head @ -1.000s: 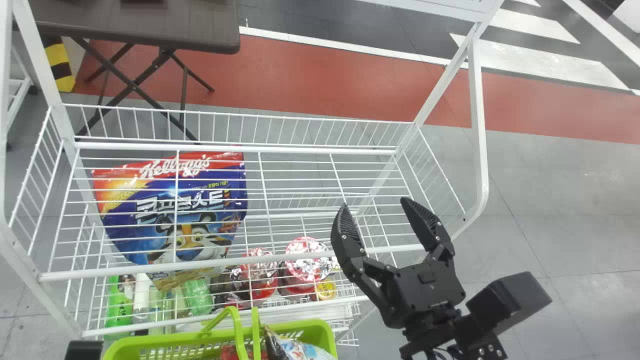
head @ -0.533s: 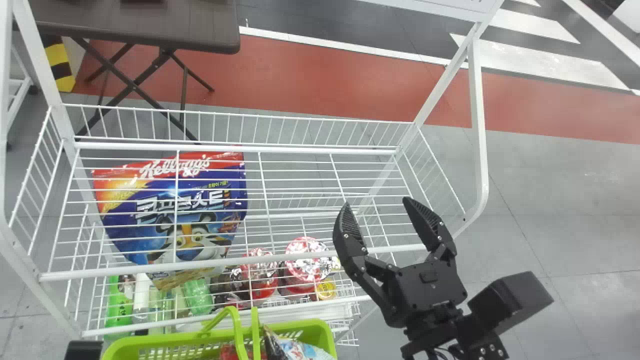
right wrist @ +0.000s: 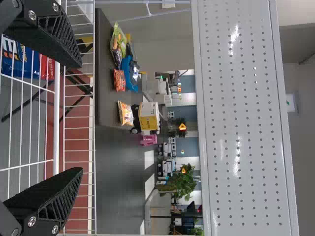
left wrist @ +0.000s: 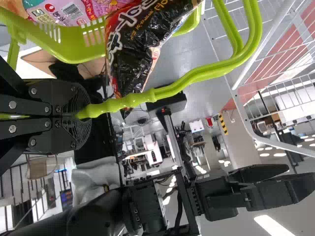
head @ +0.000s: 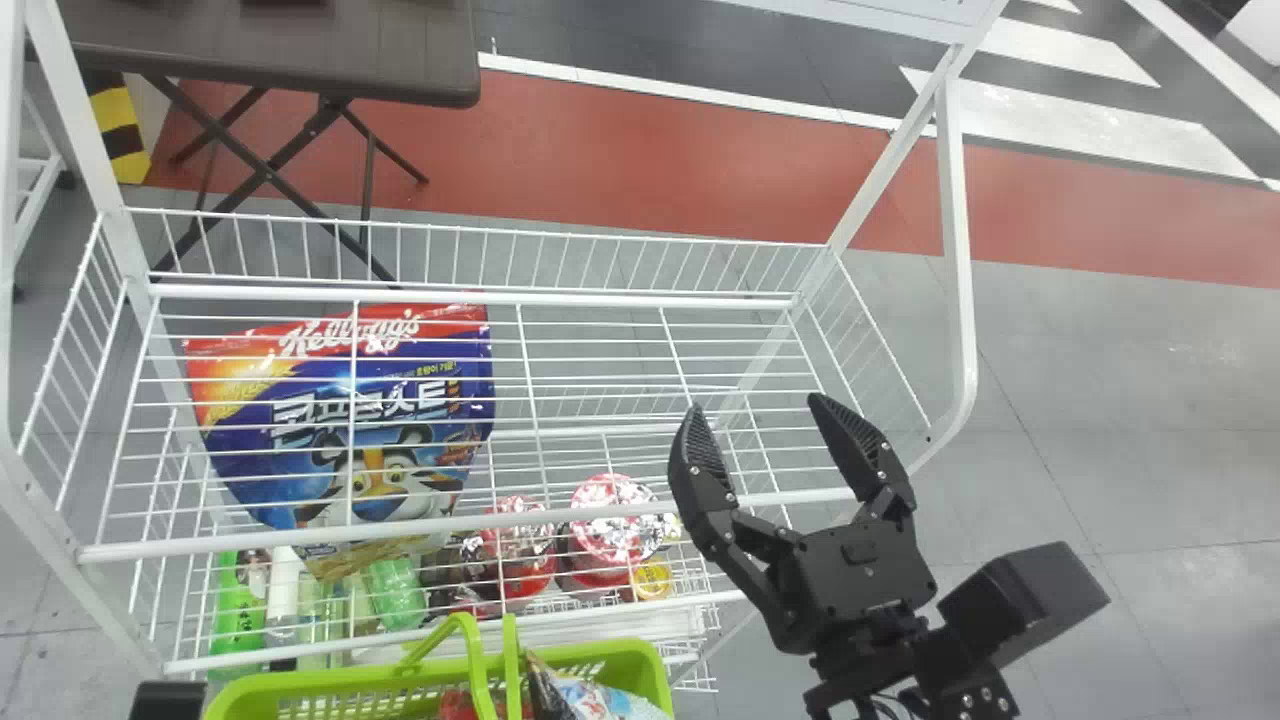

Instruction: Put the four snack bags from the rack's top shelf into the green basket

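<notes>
— What are the fingers doing?
— On the left gripper [left wrist: 81,113] they're clenched on the green basket's handle [left wrist: 172,89]. On the right gripper [head: 756,403] they're released, spread well apart.
— Where's that right one?
— Over the right-hand part of the white rack's front rail [head: 450,524].
— And the green basket [head: 330,681]?
— In front of the rack, low in the head view.
— So where are the snack bags?
— In the basket. A black bag [left wrist: 135,46] sits up by the handle, and there's a pink bag [left wrist: 74,14] near the rim. I can't tell the full count from here.
— What about that big one, blue and red?
— The large bag [head: 340,430] is at the rack's left, seen through the top shelf's wires, so it's beneath them.
— Anything else under there?
— Red tubs [head: 610,525] with shiny tops, lower down, and a green bottle [head: 237,615] over on the left.
— And past the rack?
— A dark bench [head: 290,55]. The right wrist view shows an orange packet [right wrist: 119,80] on it.
</notes>
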Tool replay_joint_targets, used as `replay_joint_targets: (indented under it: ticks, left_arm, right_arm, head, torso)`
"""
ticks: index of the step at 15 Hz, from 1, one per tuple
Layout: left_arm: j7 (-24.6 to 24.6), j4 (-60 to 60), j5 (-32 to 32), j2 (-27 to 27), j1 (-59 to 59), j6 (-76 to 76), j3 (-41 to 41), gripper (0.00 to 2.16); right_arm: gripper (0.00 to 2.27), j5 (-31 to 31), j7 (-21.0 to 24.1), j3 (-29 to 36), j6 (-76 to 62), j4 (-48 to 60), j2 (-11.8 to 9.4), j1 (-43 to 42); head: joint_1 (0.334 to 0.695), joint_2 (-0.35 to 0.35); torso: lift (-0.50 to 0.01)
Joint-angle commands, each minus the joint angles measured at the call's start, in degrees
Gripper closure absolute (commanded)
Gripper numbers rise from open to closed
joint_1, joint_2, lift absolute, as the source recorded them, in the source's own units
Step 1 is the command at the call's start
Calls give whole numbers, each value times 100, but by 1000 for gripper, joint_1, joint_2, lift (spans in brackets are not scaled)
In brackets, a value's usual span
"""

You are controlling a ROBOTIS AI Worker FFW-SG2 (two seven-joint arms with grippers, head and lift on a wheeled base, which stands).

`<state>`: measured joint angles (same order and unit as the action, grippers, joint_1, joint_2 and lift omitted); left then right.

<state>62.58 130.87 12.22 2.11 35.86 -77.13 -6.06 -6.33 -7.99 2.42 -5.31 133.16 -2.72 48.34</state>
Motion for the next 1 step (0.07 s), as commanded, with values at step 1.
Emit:
replay_joint_targets:
  ticks: [1]
  left_arm:
    - [0,0,0,0,0,0,0,2081]
  right_arm:
    - [63,0,0,4,0,0,0,0]
  head:
    - [695,-350]
  torso:
    - [0]
